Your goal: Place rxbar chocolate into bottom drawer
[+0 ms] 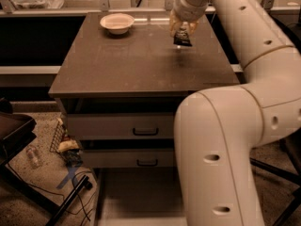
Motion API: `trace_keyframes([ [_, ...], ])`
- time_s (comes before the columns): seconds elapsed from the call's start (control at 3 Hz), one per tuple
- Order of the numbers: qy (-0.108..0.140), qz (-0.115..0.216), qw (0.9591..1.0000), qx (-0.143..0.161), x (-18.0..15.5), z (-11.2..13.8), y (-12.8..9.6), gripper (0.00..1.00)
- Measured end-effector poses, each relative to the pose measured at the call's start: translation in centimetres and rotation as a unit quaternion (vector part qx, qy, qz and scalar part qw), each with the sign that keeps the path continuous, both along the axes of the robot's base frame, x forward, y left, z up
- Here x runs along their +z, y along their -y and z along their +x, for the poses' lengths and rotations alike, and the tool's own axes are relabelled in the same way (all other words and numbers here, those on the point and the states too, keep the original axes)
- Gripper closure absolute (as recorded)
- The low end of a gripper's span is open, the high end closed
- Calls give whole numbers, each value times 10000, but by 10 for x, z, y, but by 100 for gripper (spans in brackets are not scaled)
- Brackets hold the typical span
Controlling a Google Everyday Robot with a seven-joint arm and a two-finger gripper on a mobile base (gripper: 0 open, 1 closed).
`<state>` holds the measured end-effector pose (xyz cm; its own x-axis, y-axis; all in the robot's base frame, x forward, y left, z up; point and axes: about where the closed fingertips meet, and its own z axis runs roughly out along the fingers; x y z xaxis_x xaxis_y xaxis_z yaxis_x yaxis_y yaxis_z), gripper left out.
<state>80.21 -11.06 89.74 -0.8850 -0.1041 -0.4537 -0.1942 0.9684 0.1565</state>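
My gripper (182,32) is above the right rear part of the cabinet top (141,60), shut on the rxbar chocolate (182,38), a small black-wrapped bar that hangs below the fingers, lifted off the surface. The bottom drawer (136,194) is pulled out at the foot of the cabinet, a wide shallow tray with a pale floor, partly hidden by my arm. The two upper drawers (143,126) are closed, with black handles.
A white bowl (117,22) stands at the back left of the cabinet top. My large white arm (225,140) fills the right foreground. Clutter, a bottle and cables (66,147) lie on the floor to the left. A chair base (282,173) is at the right.
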Motion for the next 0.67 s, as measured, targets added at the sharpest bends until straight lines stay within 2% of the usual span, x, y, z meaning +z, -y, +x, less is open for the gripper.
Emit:
trace_keyframes([
  [0.33, 0, 297, 9995, -87, 21, -30, 34, 100],
  [0.67, 167, 826, 9962, -211, 43, -86, 75, 100],
])
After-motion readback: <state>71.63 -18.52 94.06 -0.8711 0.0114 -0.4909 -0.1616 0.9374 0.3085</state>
